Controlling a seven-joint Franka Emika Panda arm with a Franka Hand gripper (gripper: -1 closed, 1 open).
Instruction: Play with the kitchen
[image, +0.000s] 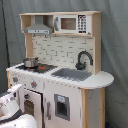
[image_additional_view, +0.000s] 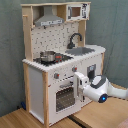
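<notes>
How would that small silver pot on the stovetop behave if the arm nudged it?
The small silver metal pot probably slides easily: it sits loose on the smooth black stovetop. It looks low and wide, so tipping seems unlikely. It appears rigid and likely light for its size, as a toy. It stands near the counter's front corner in the second exterior view, so a push could send it off.

This looks like a robot test space or lab, not a home. A large white and light-wood toy play kitchen (image: 57, 75) (image_additional_view: 62, 62) stands alone as a staged prop. Behind it in both exterior views hangs a plain grey-green fabric curtain (image: 114, 45) (image_additional_view: 10, 55), covering the whole background. Beneath the toy kitchen, the second exterior view shows light wooden boards (image_additional_view: 22, 119). In front of it reaches a white robot arm (image_additional_view: 97, 89).
</notes>
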